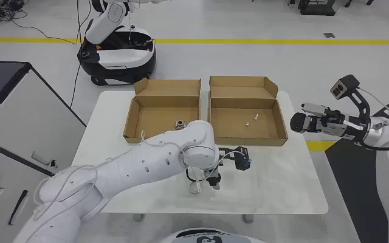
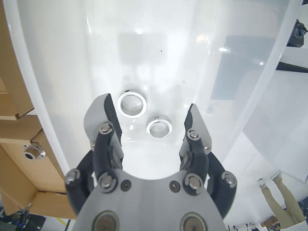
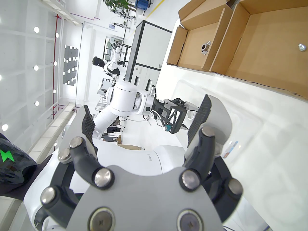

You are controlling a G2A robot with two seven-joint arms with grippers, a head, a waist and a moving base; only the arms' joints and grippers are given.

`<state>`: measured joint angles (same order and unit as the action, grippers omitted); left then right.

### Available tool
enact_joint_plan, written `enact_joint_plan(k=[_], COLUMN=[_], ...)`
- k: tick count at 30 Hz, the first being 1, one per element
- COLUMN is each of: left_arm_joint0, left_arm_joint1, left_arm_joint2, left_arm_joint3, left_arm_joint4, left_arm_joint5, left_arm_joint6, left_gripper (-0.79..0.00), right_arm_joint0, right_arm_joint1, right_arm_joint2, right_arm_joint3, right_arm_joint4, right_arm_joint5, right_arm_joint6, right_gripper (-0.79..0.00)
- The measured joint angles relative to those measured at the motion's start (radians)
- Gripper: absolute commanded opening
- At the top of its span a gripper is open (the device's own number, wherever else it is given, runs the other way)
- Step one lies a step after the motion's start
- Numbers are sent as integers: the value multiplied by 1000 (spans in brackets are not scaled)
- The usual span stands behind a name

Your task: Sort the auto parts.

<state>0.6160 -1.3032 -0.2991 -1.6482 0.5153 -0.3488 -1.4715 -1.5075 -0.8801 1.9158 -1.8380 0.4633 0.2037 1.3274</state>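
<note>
The left gripper (image 2: 149,100) hangs over the table (image 2: 168,37) near its front edge, fingers spread, holding nothing; two metal rings lie flat below it, apart, the larger ring (image 2: 131,103) by one fingertip, the smaller ring (image 2: 159,126) between the fingers; the left box (image 1: 130,118) holds a flanged hub (image 1: 179,124); the right box (image 1: 279,121) holds two small bolts (image 1: 256,115); the right gripper (image 3: 146,106) sits beyond the table's right edge, fingers spread, empty.
</note>
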Motion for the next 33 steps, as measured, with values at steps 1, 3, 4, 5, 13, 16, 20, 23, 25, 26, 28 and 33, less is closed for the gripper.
enact_joint_plan(k=[1,3,4,5,13,16,20,23,25,26,28,33], left_arm_joint0=[-4,-13,-17,-23,-46,-52,-54,-50,-45,-42,-38,-32], left_arm_joint1=[1,4,5,6,16,17,16,13,10,8,5,-3], left_arm_joint2=[5,18,24,32,77,90,100,101,104,105,106,108], left_arm_joint3=[4,14,18,23,49,58,73,84,94,101,110,128], left_arm_joint4=[3,15,20,27,40,48,63,80,92,98,106,114], left_arm_joint5=[-5,-15,-18,-23,-57,-73,-89,-96,-101,-105,-109,-115], left_arm_joint6=[5,15,18,23,57,73,89,99,107,113,121,121], left_gripper=[-240,-256,-268,-268,-345,-366,-406,-419,-431,-434,-440,-443], right_arm_joint0=[0,0,0,0,0,0,0,0,0,0,0,0], right_arm_joint1=[0,0,0,0,0,0,0,0,0,0,0,0], right_arm_joint2=[0,0,0,0,0,0,0,0,0,0,0,0], right_arm_joint3=[0,0,0,0,0,0,0,0,0,0,0,0], right_arm_joint4=[0,0,0,0,0,0,0,0,0,0,0,0], right_arm_joint5=[0,0,0,0,0,0,0,0,0,0,0,0], right_arm_joint6=[0,0,0,0,0,0,0,0,0,0,0,0], right_gripper=[0,0,0,0,0,0,0,0,0,0,0,0])
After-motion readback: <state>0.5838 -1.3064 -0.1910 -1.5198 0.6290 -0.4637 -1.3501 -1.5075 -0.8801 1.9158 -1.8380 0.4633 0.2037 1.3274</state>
